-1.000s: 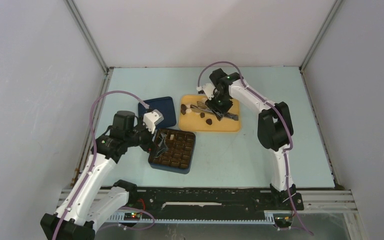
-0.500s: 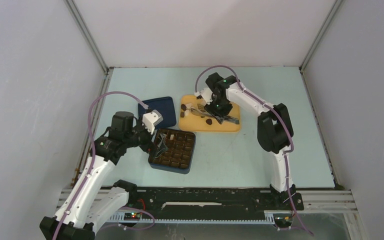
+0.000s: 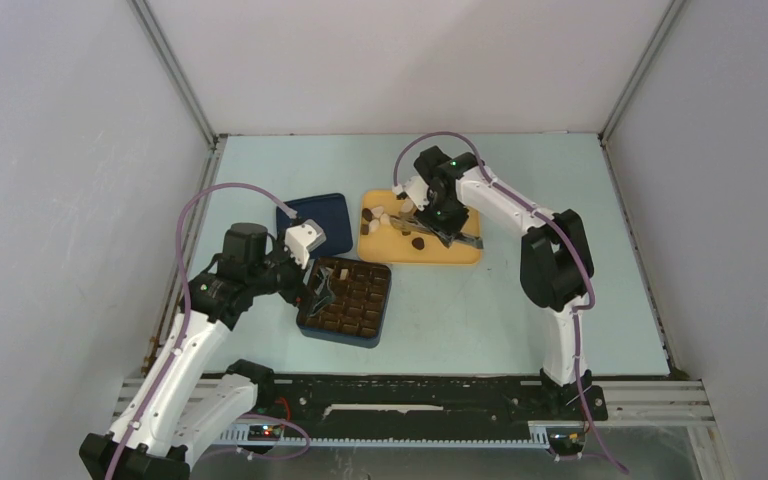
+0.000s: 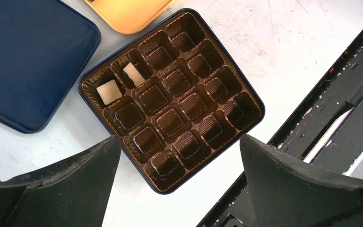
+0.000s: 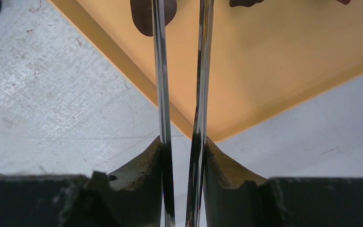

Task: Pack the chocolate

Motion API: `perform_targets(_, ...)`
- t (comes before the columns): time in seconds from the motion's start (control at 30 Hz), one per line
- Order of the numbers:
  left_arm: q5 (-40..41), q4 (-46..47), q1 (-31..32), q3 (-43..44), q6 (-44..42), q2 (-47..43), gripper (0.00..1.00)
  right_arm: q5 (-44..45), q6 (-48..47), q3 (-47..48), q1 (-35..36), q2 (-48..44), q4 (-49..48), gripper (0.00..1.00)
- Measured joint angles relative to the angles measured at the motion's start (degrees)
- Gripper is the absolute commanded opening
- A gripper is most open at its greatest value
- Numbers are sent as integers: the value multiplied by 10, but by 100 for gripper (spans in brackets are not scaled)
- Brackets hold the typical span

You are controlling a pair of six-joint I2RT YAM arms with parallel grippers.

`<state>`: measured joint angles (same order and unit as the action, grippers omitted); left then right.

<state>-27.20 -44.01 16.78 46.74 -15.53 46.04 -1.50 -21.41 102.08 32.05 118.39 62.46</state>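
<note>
Your left hand (image 4: 179, 142) hovers spread wide, pointing down over the box (image 3: 340, 338). Two white chocolates (image 4: 109, 91) sit in adjoining cells at one corner. Farther back, your right hand (image 5: 183, 142) pinches tweezers (image 5: 161, 94) low over the tray (image 5: 274, 66), one blade crossing a dark chocolate (image 5: 144, 14).

Bright, even light reaches me, shadows faint on the tabletop (image 3: 480, 300); near fingers (image 5: 137, 189) at six o'clock look soft, underlit.

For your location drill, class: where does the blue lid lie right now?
In the top view, the lid lies left of centre, just left of the yellow tray and behind the box.
</note>
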Motion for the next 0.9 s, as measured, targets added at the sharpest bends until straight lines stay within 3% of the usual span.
perform_targets(0.27,-1,2,0,-1,0,-7,100,-14,-1,-1,2,-20,-6,24)
perform_targets(0.57,-11,2,0,-1,0,-3,100,-85,-6,-23,8,-173,-15,23)
perform_targets(0.9,-11,14,-19,-1,1,-3,100,-118,-25,-82,92,-210,30,22)
